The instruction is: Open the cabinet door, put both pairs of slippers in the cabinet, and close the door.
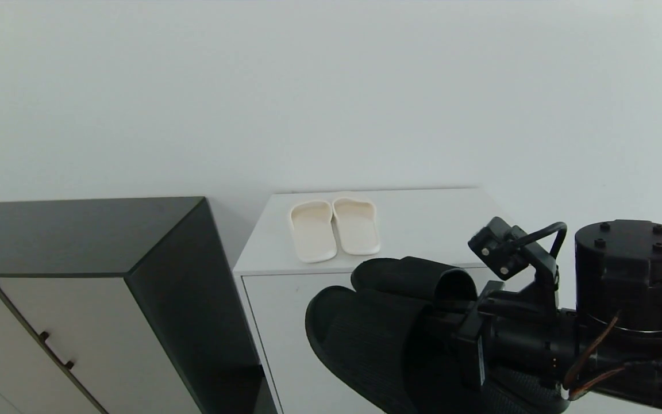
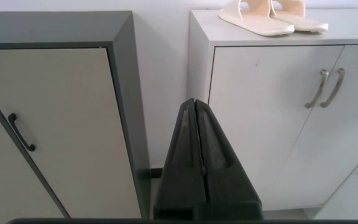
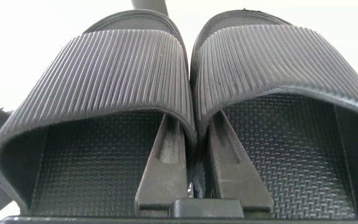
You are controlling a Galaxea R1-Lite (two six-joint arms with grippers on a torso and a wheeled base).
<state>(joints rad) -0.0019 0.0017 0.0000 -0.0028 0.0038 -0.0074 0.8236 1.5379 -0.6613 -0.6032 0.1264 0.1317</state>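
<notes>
White wall all the way across, and right in front of it the action: black slippers (image 3: 185, 68) up in the air, both pinched as a pair by the right gripper (image 3: 191, 143), one finger slid under each strap and the two inner walls squeezed together between them. Looks a solid hold. Just beyond that gripper stands the white cabinet (image 1: 423, 221), and on its top, farther off from the hand, the cream slippers (image 1: 334, 229) lie side by side, untouched. On the other side, the left gripper (image 2: 195, 109) is clamped tight on nothing, pointing at the gap between the white cabinet and the dark cabinet (image 2: 55, 28). Ahead of it and off to one side are the white cabinet's paired handles (image 2: 328, 87), doors flush and closed; the dark cabinet's front looks shut too. So I read this as one pair in hand with no door open yet. Next move, by my call: the free left gripper has to spread, hook a handle and swing a door wide before the right can carry the black pair inside
</notes>
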